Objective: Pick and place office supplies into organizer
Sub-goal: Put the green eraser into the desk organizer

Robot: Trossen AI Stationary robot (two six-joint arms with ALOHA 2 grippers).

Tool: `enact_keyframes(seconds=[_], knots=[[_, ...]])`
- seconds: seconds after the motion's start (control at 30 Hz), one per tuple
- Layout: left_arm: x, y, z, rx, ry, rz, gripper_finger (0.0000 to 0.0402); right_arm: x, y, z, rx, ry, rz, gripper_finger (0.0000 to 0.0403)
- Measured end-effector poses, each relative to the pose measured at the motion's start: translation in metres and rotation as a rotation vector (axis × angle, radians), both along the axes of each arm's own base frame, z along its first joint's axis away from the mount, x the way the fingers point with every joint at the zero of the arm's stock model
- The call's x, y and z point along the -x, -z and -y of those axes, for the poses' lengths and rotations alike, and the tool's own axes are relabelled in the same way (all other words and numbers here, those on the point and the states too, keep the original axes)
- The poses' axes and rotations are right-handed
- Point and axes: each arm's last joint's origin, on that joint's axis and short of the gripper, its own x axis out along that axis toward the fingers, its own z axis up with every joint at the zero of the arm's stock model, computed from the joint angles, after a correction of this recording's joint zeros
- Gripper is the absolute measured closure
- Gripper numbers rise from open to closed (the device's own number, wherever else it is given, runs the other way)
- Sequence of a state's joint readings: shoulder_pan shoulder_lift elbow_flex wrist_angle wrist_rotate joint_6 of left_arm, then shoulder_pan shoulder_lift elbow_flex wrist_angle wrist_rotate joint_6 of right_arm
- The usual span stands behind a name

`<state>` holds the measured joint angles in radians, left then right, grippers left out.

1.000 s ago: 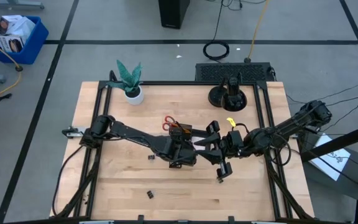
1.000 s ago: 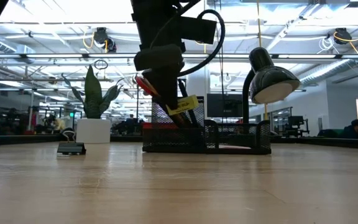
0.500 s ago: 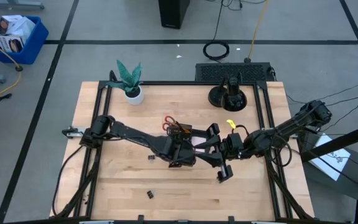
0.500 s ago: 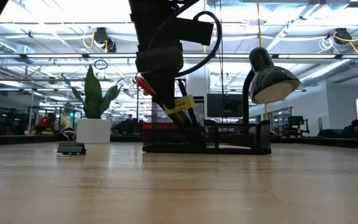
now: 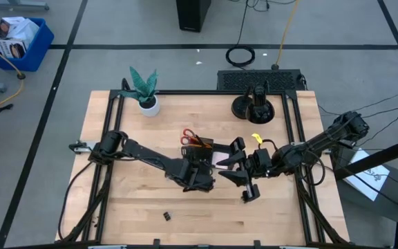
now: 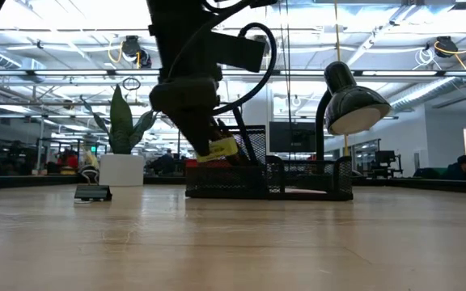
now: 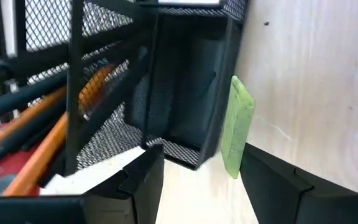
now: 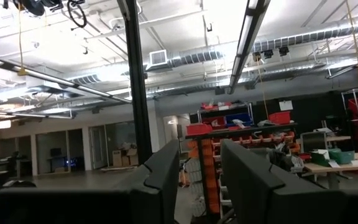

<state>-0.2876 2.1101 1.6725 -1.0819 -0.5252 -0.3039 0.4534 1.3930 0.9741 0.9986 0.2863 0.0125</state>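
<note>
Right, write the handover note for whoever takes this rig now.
Left gripper: jaws part open, green piece at the fingertips, low beside the organizer.
Right gripper: jaws open, empty, raised just right of the organizer.
Done: orange pencils and scissors are in the organizer.
Left: green piece is off the table, at the left gripper's fingertips; a binder clip lies near the table's front.
</note>
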Motion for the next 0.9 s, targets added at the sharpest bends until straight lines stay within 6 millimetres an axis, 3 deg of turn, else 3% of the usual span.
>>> enact_keyframes(seconds=[0.9], knots=[[0.0,0.001,-0.01,0.041,-0.133,0.033,0.0192,0.0,-0.001,0.001,0.019,0.013,0.009,0.0293]])
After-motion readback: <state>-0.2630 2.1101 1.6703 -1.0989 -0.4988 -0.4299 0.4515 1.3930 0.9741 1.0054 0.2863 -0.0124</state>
